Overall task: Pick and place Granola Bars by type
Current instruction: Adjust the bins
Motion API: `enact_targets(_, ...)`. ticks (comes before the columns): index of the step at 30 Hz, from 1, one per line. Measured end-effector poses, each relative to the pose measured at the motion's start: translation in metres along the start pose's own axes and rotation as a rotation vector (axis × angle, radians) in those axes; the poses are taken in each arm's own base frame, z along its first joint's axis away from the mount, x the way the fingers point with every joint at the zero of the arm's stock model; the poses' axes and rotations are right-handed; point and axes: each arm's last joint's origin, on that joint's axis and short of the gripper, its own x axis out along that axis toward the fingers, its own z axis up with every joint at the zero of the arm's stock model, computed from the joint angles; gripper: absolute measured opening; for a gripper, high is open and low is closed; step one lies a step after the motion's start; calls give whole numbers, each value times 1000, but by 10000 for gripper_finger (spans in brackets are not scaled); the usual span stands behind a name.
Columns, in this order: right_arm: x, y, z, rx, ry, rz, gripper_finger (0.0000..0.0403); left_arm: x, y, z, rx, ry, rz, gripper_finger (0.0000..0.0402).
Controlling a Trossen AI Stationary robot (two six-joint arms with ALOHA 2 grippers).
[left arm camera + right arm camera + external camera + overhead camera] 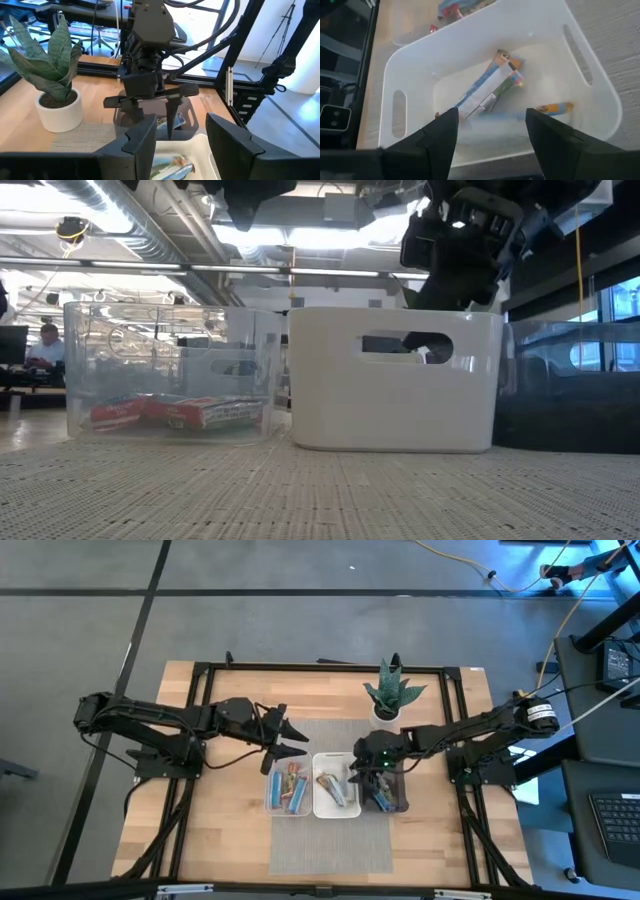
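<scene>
Granola bars lie in three bins on a grey mat. Red and blue ones (292, 788) are in the clear bin (170, 370). Silver, blue and orange ones (492, 85) lie on the floor of the white bin (415, 55). Blue ones (386, 798) are in the dark grey bin (400, 802). My right gripper (492, 114) hangs open above the white bin's right part, fingers pointing down, holding nothing. My left gripper (293, 738) hovers open just beyond the clear bin's far edge, also holding nothing.
A potted green plant (392, 692) stands on the table's far side, just beyond the dark grey bin. The three bins stand side by side, touching or nearly so. Bare wood (220, 820) lies left and right of the mat. A black frame (200, 670) borders the table.
</scene>
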Motion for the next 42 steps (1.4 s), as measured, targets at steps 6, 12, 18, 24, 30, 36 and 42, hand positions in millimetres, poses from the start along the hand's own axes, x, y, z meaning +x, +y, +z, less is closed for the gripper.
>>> enact_targets(6,-11,5,5,-29,-42,24,236,0,0,-1,-2,13,2,166)
enact_targets(12,-57,28,10,-114,-140,202,236,-1,-1,-2,-8,42,-120,162)
enact_targets(18,-91,30,-27,-50,-199,209,236,-1,2,-11,-100,64,-73,166)
enact_targets(24,-107,16,-75,158,-172,238,236,-12,8,-53,-355,153,25,164)
enact_targets(30,-127,7,-98,239,-94,220,236,-46,2,-72,-482,292,3,166)
enact_targets(36,-128,-8,-126,209,186,45,236,-71,-8,-97,-482,567,124,163)
enact_targets(42,-116,-12,-131,142,288,-52,236,-59,-15,-112,-436,655,218,166)
